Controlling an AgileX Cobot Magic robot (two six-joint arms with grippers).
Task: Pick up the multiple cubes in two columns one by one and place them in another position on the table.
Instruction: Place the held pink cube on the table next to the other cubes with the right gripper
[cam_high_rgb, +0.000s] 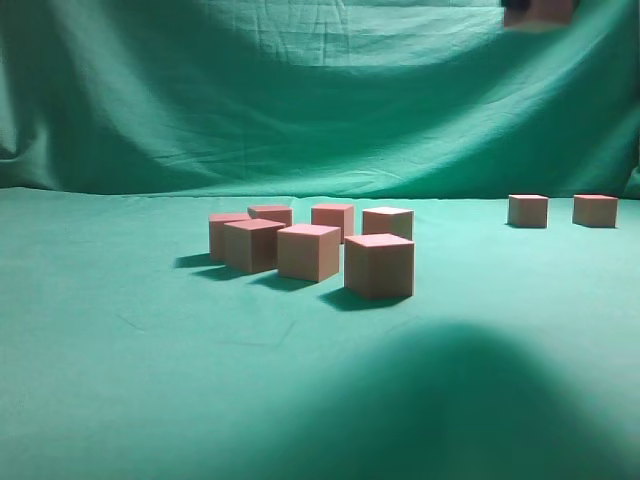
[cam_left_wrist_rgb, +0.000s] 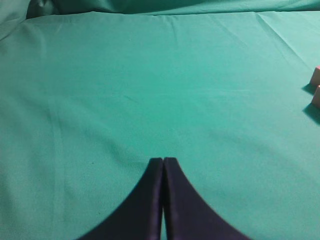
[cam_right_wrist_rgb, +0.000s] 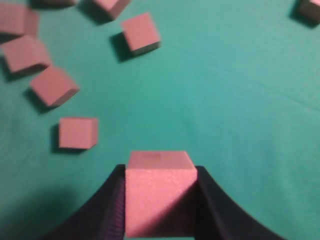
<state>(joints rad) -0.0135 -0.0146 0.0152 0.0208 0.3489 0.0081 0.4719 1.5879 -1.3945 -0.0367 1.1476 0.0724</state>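
Observation:
Seven reddish-pink cubes (cam_high_rgb: 310, 250) stand in a loose cluster mid-table on the green cloth table (cam_high_rgb: 120, 350). Two more cubes (cam_high_rgb: 528, 210) (cam_high_rgb: 595, 210) stand apart at the far right. My right gripper (cam_right_wrist_rgb: 159, 172) is shut on one cube (cam_right_wrist_rgb: 157, 200) and holds it high above the table. In the exterior view this cube (cam_high_rgb: 545, 12) shows only at the top right edge. Several cubes (cam_right_wrist_rgb: 52, 86) lie below it to the left. My left gripper (cam_left_wrist_rgb: 163, 161) is shut and empty over bare cloth. Two cube edges (cam_left_wrist_rgb: 316, 86) show at its far right.
A draped, wrinkled green backdrop (cam_high_rgb: 320, 100) rises behind the table. A large dark shadow (cam_high_rgb: 450, 400) lies on the cloth at the front. One more cube (cam_right_wrist_rgb: 310, 7) shows at the top right corner of the right wrist view.

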